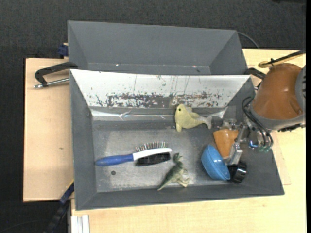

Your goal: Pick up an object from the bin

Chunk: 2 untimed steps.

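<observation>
Several loose items lie in the grey metal bin. The arm comes in from the view's right, with its orange cover above the bin's right rim. The gripper is down inside the bin at the right end, near the front wall. Wide or narrow: cannot tell from this angle.

Largest item is a brush with a blue handle, white back and dark bristles. It lies flat on the bin floor, well off to the gripper's view-left, handle pointing away from it.

Next is a blue rounded object, just beside the gripper on its view-left and a little toward the front wall. An orange rounded object sits behind the blue one, touching it and close against the gripper's view-left side. Contact with the gripper is unclear. These two are the nearest things.

A yellow toy animal lies further off, up and view-left of the gripper, at the foot of the back wall.

A green toy dinosaur lies view-left of the blue object, between it and the brush head, near the front wall.

Smallest is a black round piece just in front of the gripper. Gripper part or loose item: cannot tell.
</observation>
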Each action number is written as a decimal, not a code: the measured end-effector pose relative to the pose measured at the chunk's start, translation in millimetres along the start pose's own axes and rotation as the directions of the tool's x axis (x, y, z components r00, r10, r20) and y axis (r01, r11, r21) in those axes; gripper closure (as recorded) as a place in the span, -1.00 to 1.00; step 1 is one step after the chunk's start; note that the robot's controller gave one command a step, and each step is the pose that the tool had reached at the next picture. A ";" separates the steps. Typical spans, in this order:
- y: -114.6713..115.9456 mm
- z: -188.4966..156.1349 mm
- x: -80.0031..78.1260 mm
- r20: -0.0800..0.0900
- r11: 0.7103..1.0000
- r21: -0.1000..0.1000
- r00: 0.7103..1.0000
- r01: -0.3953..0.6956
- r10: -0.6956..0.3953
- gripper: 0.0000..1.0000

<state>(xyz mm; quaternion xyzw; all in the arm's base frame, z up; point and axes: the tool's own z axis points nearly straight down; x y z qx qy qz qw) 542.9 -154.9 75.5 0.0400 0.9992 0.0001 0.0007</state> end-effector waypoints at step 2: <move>17.6 -134.9 -7.4 0.014 1.000 0.002 1.000 0.013 -0.013 1.00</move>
